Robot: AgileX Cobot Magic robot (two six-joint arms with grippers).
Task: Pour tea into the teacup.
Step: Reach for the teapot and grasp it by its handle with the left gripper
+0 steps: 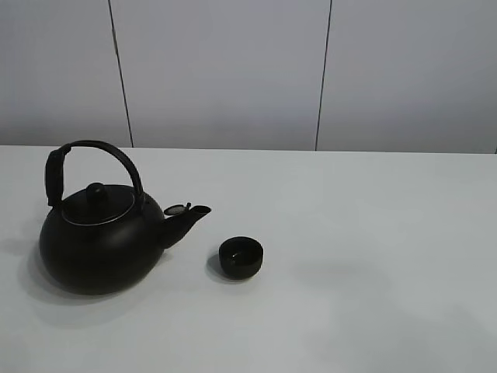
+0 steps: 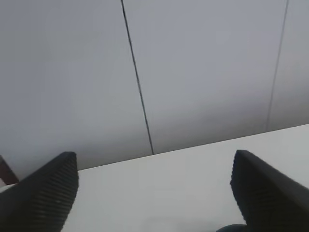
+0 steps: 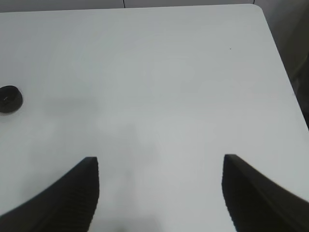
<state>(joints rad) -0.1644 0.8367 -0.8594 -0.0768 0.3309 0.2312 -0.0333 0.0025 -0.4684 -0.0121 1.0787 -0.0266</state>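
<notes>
A big round black kettle (image 1: 97, 241) with an arched handle stands on the left of the white table (image 1: 373, 233), its spout pointing right. The small matte-black teacup (image 1: 241, 257) stands just right of the spout, upright and apart from it. It also shows at the edge of the right wrist view (image 3: 9, 99). No arm or gripper shows in the exterior high view. My left gripper (image 2: 154, 193) is open and empty, facing the back wall. My right gripper (image 3: 159, 193) is open and empty above bare table, far from the teacup.
A grey panelled wall (image 1: 233, 70) with vertical seams stands behind the table. The table's rounded far corner (image 3: 258, 8) and side edge show in the right wrist view.
</notes>
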